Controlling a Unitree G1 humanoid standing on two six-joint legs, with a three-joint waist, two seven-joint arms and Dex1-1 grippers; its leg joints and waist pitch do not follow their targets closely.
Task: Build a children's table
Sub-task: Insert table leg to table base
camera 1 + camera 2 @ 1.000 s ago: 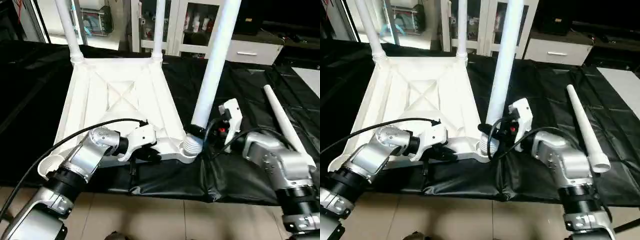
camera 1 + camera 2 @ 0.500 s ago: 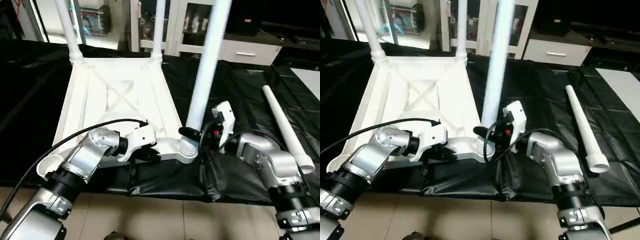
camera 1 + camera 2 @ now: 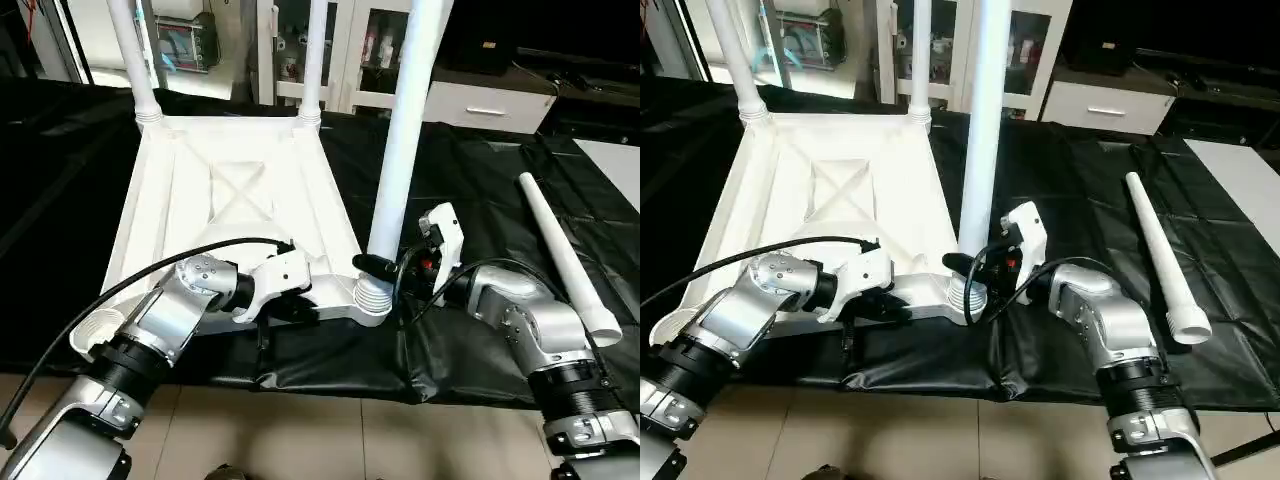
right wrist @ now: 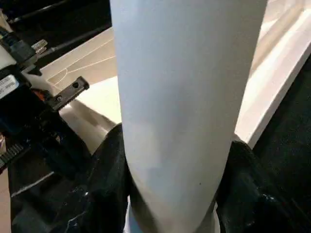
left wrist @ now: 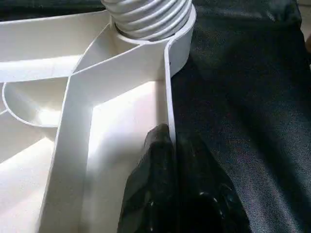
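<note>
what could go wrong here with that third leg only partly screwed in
The near-right leg shows bare thread above its socket; the right gripper clamps it low, so it might tip or cross-thread. The left gripper pinches only the tabletop's thin rim and could slip.

Bright, even room light falls from above on the upturned white tabletop (image 3: 240, 200), which nears glare along its ribs, while the black cover (image 3: 470, 180) on the bench soaks up light and shows only soft sheen on its folds. Daylight glows through the glass doors (image 3: 375, 45) behind. The head views are sharp, with slight bowing at the edges. In the right wrist view the near leg (image 4: 184, 97) is soft and pale; in the left wrist view the hand (image 5: 175, 194) is a dark, blurred mass.
</note>
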